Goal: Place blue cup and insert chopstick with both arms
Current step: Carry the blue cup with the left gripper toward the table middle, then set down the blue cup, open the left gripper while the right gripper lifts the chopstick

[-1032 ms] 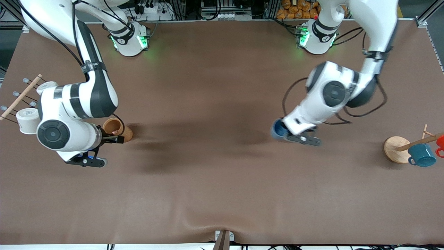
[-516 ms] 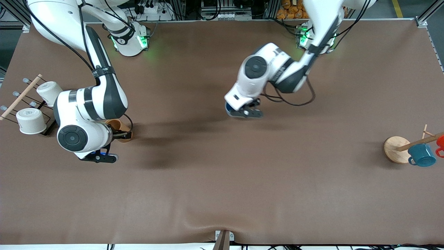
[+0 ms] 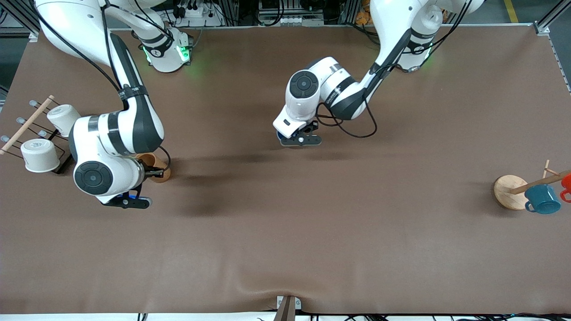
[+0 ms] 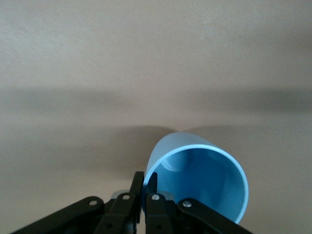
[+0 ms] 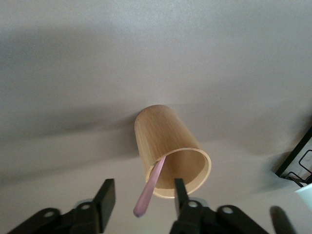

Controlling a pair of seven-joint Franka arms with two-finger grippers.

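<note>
**Holding the blue cup over the middle of the tabletop**

Pinching one wall of the blue cup (image 4: 197,183) between narrow-set fingers, the left gripper (image 3: 298,137) hangs over the middle of the tabletop (image 3: 285,232), toward the robots' bases. Bare brown surface lies all around it, with plenty of open room toward the front camera and toward both ends. From the front camera the cup is only a sliver of blue (image 3: 280,135) under the wrist; the left wrist view shows its open mouth and its hollow inside, with one finger (image 4: 136,187) outside the rim and the other inside.

The right gripper (image 3: 151,172) is over the tan cup (image 3: 154,165), which stands near the right arm's end of the tabletop. Its fingers (image 5: 106,197) are spread wide and grip nothing. The right wrist view shows the tan cup (image 5: 170,153) with the chopstick (image 5: 148,190) leaning out over its rim, the pink tip lying between the open fingers; whether they touch it cannot be told. The front camera hides the chopstick under the arm.

Closer to that end's edge than the tan cup sits a black wire rack (image 3: 49,142) carrying two white cups (image 3: 39,154) and a long wooden dowel (image 3: 26,124). At the left arm's end, well apart from the blue cup, a round wooden stand (image 3: 508,191) holds a teal mug (image 3: 542,199) and a red one (image 3: 566,185) at the frame's edge.
</note>
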